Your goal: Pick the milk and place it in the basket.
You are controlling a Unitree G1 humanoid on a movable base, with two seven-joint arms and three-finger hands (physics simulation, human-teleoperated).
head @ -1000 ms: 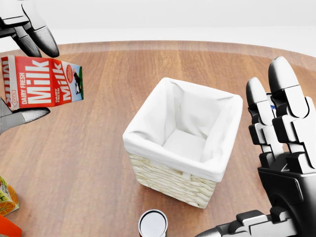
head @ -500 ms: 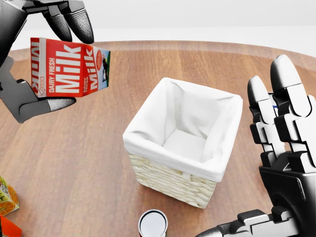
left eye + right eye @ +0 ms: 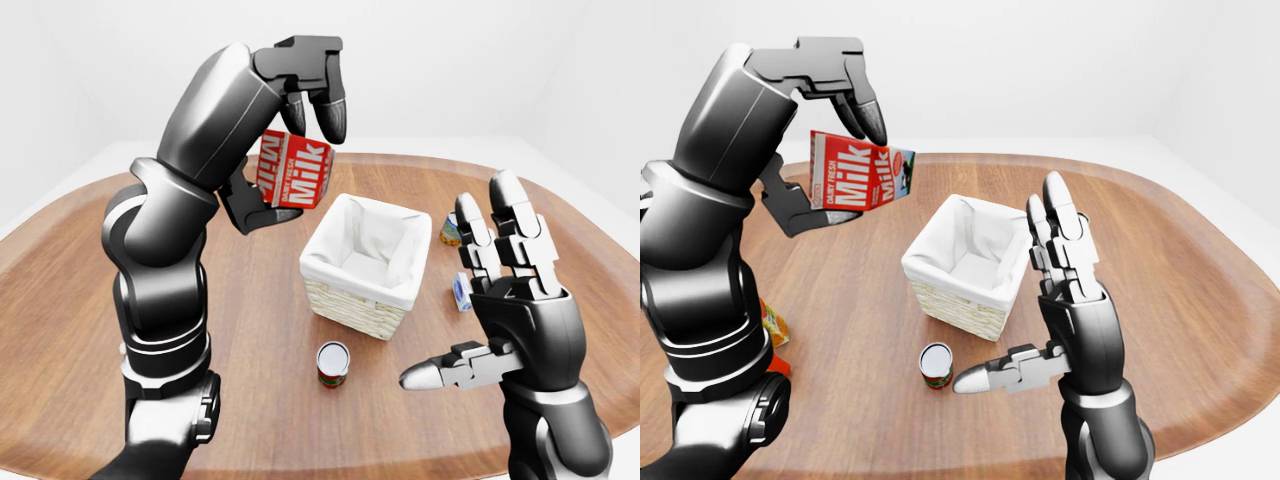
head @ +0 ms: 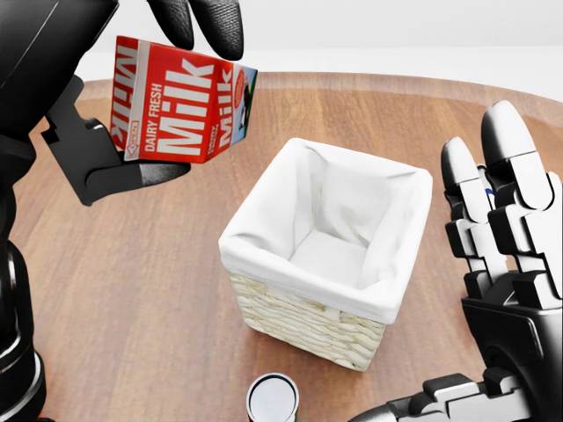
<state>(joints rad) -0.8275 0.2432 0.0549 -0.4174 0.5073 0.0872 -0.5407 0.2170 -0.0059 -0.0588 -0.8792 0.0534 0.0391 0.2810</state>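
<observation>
While pinching the red-and-white cardboard milk carton between black fingertips above and thumb below, left hand carrying it rightward and higher over the last second, now nearing the upper-left rim of the white-lined square wicker basket; not yet above the opening. Right hand hanging spread and empty beside the basket.

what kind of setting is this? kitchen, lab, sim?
Looks like a bare simulator scene, not a real room: a rounded wooden table in plain white surroundings, with groceries laid out. The left hand holds a milk carton near a cloth-lined basket; a can stands nearby.
</observation>
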